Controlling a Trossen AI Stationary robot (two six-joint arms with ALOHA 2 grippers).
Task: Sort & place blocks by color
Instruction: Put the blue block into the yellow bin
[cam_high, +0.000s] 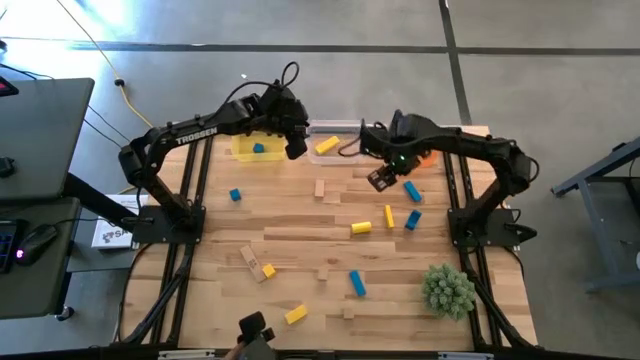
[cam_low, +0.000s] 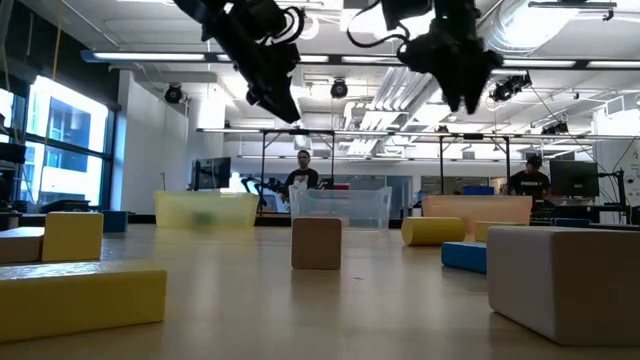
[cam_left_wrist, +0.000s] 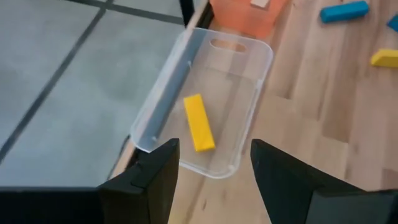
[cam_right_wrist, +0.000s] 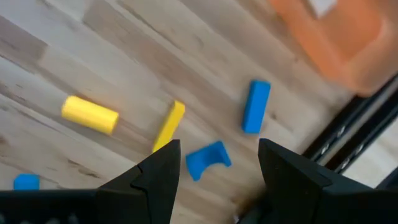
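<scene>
Tabletop held scattered blocks; left hand and right hand hovered near far edge, both spread, empty.

High view: straight down over whole light wooden slatted table. Low view: tabletop level, close behind blocks, facing room. Left wrist view: down into clear plastic bin holding yellow bar; shared with high view.
</scene>
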